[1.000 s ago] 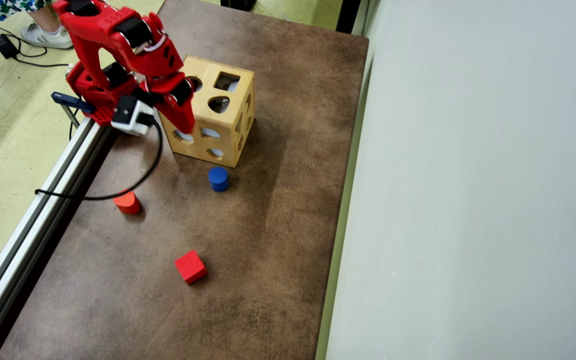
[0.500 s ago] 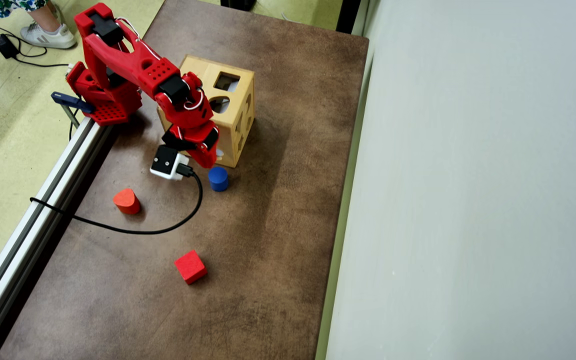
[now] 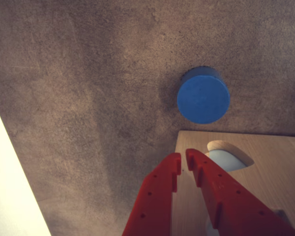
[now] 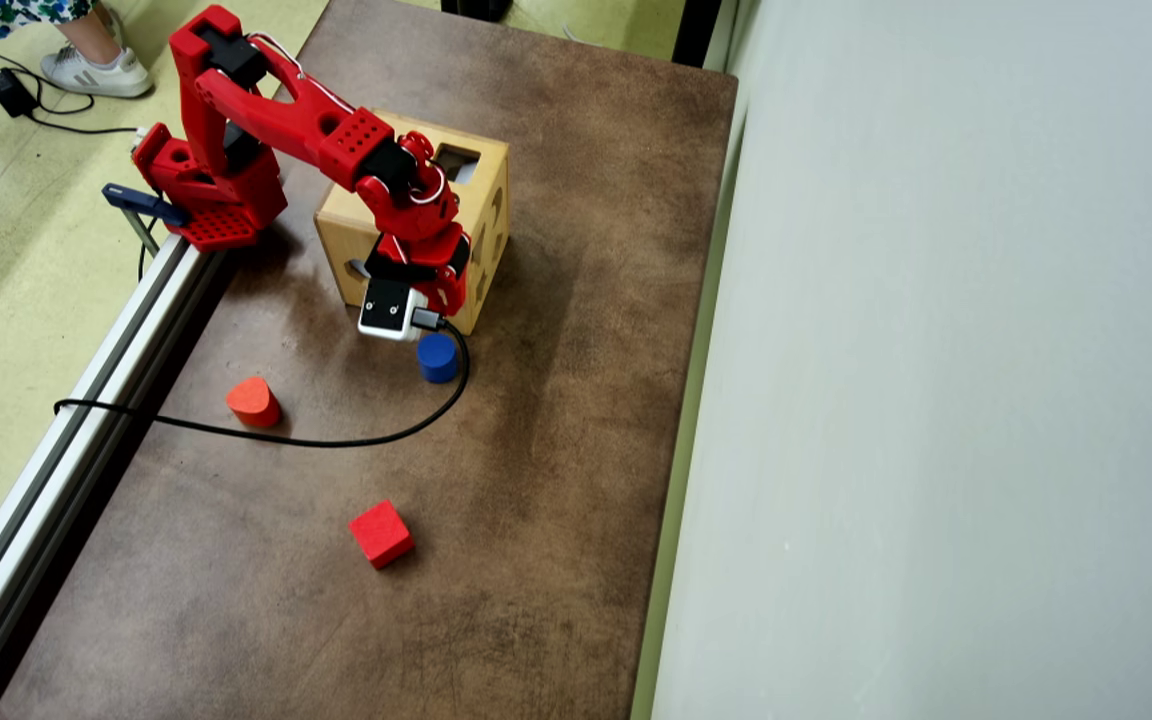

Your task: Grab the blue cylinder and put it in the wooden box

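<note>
Gripper (image 3: pixel 184 158) nearly closed, empty, beside wooden box (image 4: pixel 356 232) near the bench's far-left corner. Blue cylinder (image 3: pixel 203 97) stands on the bench just beside the box. Risk: closed fingers descending could topple it or strike the box edge. No legible writing.

The blue cylinder (image 4: pixel 437 357) stands upright on the table (image 4: pixel 576 500), just beside the wooden box (image 4: pixel 485 205). The box, with cut-out holes, sits near the table's far left corner in the overhead view.
</note>
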`<action>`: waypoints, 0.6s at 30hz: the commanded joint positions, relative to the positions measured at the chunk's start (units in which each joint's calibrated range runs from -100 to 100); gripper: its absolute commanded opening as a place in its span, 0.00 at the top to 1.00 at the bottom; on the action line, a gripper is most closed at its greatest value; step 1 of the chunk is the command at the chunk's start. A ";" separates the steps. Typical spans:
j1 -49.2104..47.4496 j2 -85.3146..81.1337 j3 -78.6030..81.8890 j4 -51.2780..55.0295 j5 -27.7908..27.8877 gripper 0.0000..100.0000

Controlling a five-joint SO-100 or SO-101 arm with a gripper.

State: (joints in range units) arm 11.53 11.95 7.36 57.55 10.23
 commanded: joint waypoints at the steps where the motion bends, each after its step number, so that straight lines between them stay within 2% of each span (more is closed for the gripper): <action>1: -0.09 -0.02 -1.37 -0.73 0.20 0.96; 6: 0.06 4.57 -1.46 -0.01 0.20 0.95; 18: 0.72 5.93 -2.17 1.44 0.10 0.81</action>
State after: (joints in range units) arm 12.40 18.39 7.27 57.79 10.28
